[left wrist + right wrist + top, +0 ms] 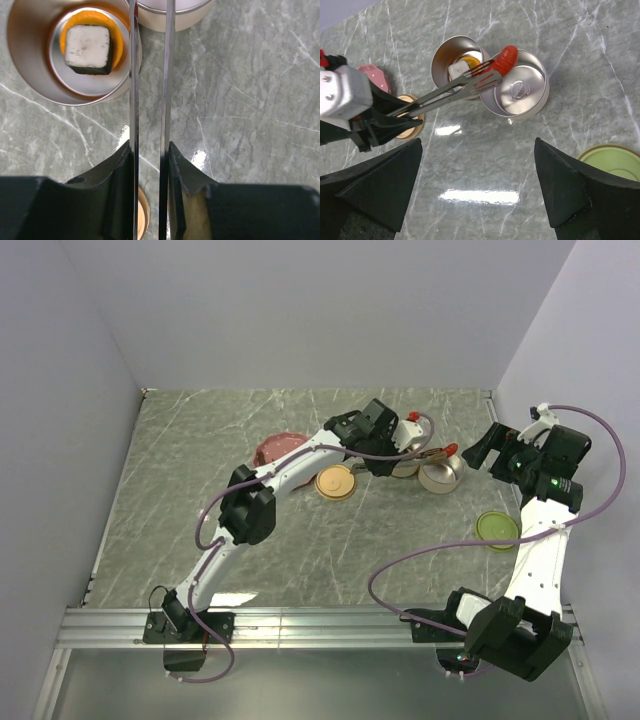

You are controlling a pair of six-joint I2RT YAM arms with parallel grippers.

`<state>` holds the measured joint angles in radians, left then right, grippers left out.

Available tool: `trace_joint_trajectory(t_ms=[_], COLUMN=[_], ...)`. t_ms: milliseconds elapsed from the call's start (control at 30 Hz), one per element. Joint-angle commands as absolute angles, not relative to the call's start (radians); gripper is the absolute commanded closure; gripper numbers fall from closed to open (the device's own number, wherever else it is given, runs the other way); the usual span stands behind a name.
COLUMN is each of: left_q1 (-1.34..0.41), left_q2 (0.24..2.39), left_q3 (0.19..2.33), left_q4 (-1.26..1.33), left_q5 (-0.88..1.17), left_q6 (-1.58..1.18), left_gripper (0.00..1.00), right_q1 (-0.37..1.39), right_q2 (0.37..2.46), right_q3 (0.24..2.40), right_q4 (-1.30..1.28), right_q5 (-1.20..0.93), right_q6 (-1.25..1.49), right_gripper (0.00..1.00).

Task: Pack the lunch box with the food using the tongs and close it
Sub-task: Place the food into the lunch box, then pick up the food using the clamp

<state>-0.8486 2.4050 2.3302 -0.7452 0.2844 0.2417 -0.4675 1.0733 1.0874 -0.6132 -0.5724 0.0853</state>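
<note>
At the bottom of the left wrist view the left gripper (150, 160) is clamped narrow on the tongs (134, 75), a red sausage (504, 59) is pinched at their tips over the upper rim of the empty lunch box tin (520, 92), and it is best lowered well inside before release, while the right gripper (477, 142) is spread wide, empty.

**Tongs clamped beside the filled tin**

The left gripper (149, 150) pinched the tongs (134, 100), whose two slim arms ran parallel up the frame, slightly apart. Up left, a round steel tin (25, 65) held a dark-and-pale block (89, 48) lying on an orange piece (117, 52). A second tin (170, 15) showed at the top edge of the marble table (250, 125).
</note>
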Motion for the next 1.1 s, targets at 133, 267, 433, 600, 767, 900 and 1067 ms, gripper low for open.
trace_joint_trajectory(t_ms=[133,267,433,600,767,900,1067], left_q1=[-0.867,-0.867,-0.867,-0.867,-0.856,-0.821,-0.721], left_q2=[2.433,2.427,2.39,2.324,2.231,2.119,1.982], left_q3=[2.391,2.388,2.393,2.381,2.346,2.284,2.133], left_q4=[-0.698,-0.696,-0.693,-0.686,-0.695,-0.742,-0.819], left_q5=[0.242,0.244,0.239,0.213,0.195,0.204,0.27], left_q6=[0.264,0.262,0.264,0.279,0.288,0.298,0.293], left_gripper=[0.82,0.66,0.5,0.48,0.49,0.49,0.48], right_q1=[-0.479,-0.479,-0.48,-0.48,-0.479,-0.479,-0.479], right_q2=[1.078,1.089,1.091,1.092,1.094,1.103,1.111], right_q3=[1.1,1.109,1.101,1.108,1.12,1.132,1.134], right_q4=[-0.577,-0.581,-0.58,-0.588,-0.598,-0.607,-0.626], right_q5=[-0.603,-0.612,-0.62,-0.623,-0.646,-0.673,-0.686], right_q6=[0.09,0.089,0.084,0.081,0.071,0.06,0.029], right_gripper=[0.0,0.0,0.0,0.0,0.0,0.0,0.0])
